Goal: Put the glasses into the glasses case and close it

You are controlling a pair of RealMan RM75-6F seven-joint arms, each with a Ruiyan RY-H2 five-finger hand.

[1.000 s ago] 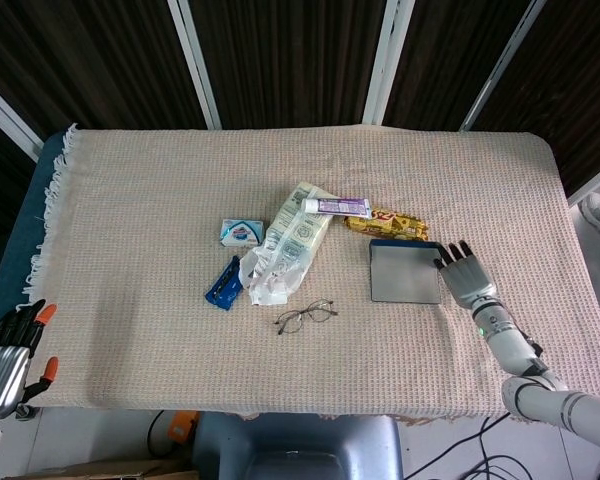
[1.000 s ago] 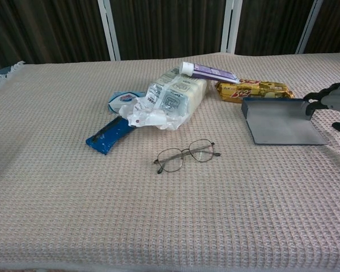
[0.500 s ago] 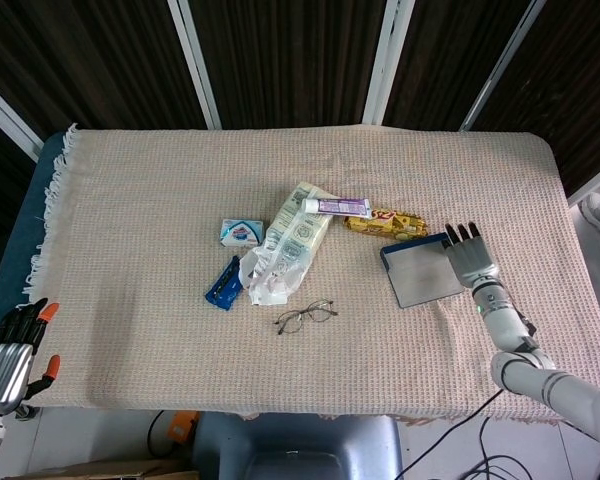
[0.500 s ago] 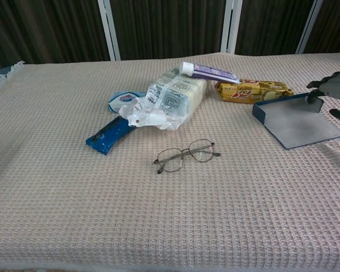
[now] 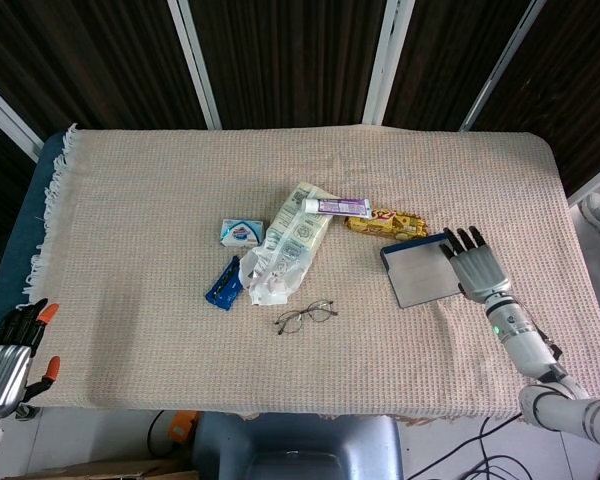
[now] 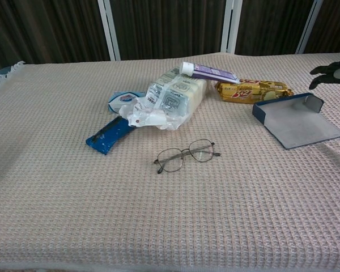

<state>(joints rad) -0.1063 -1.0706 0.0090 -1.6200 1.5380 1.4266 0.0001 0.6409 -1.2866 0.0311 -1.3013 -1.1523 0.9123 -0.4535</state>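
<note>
Thin wire-framed glasses (image 5: 305,317) (image 6: 187,154) lie folded on the beige cloth near the table's front middle. To their right lies the glasses case (image 5: 423,270) (image 6: 294,120), blue outside and grey inside, open and turned at an angle. My right hand (image 5: 475,265) (image 6: 333,69) hovers over the case's right end with fingers spread, holding nothing; the chest view shows it raised clear of the case. My left hand (image 5: 8,348) hangs off the table's front left corner, empty, with its fingers apart.
Behind the glasses sits a cluster: a crumpled plastic tissue pack (image 5: 285,245), a toothpaste tube (image 5: 337,206), a gold snack bar (image 5: 385,224), a blue wrapper (image 5: 223,282) and a small white-blue packet (image 5: 240,232). The cloth's right edge (image 5: 580,270) runs near the right hand.
The case has slid right and turned at an angle. The right hand, which was touching its far corner, has lifted off it. The glasses and left hand have not moved.
</note>
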